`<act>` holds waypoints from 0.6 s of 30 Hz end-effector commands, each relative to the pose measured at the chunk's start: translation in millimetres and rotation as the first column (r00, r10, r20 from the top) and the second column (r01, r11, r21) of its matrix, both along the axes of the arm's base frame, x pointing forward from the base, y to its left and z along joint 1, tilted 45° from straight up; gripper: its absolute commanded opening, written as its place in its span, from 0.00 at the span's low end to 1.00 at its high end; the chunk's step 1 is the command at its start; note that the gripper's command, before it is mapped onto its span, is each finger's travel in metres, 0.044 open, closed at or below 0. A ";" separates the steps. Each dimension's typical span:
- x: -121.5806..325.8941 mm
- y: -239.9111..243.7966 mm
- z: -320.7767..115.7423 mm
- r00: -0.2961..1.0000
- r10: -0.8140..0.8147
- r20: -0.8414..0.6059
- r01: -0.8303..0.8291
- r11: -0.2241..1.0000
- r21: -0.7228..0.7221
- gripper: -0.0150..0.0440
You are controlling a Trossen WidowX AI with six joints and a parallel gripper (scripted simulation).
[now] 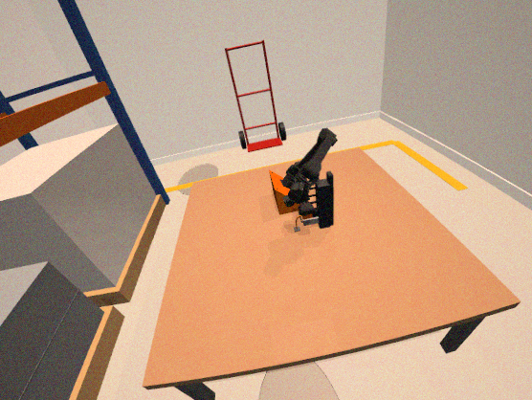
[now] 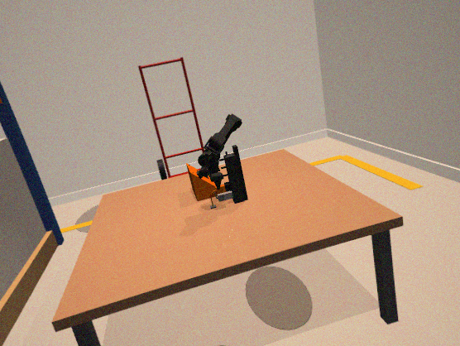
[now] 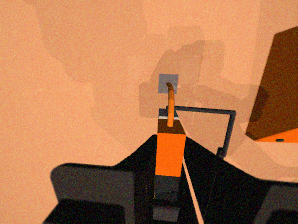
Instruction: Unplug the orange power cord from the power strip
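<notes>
Claw: clenched (image 3: 168, 165) on the orange plug (image 3: 169, 152), as I read the wrist view; dark fingers press it from both sides.
Plug: low beside the upright black power strip (image 1: 325, 200) on the bench (image 1: 311, 306); I cannot tell whether its prongs are seated or already out.
Cord: thin orange cord (image 3: 171, 104) runs from the plug to a small grey block (image 3: 168, 83) lying on the bench.
Slip risk: I judge a pull at an angle could slide the plug out of the fingers.
Tipping risk: the strip stands on edge, so a hard tug might topple or drag it.
Snag risk: the orange wedge (image 2: 199, 185) sits just beside the arm and may be bumped.
Hidden: sockets, prongs and fingertips are masked by the arm in both room views.
Cropped: the wrist view cuts off the wedge.
</notes>
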State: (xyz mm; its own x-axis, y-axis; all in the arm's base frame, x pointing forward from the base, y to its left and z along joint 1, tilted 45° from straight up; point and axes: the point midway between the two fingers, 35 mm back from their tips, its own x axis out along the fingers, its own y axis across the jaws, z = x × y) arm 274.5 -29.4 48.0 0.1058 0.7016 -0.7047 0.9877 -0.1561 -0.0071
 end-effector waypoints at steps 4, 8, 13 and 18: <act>-0.9 -17.7 -13.9 1.000 -0.007 -0.005 0.007 1.000 -0.025 0.25; -1.7 -22.7 -18.3 1.000 -0.008 -0.006 0.008 1.000 -0.026 0.25; -3.2 -29.2 -23.4 1.000 -0.008 -0.007 0.008 1.000 -0.026 0.25; -5.1 -35.7 -28.0 1.000 -0.009 -0.007 0.009 1.000 -0.026 0.25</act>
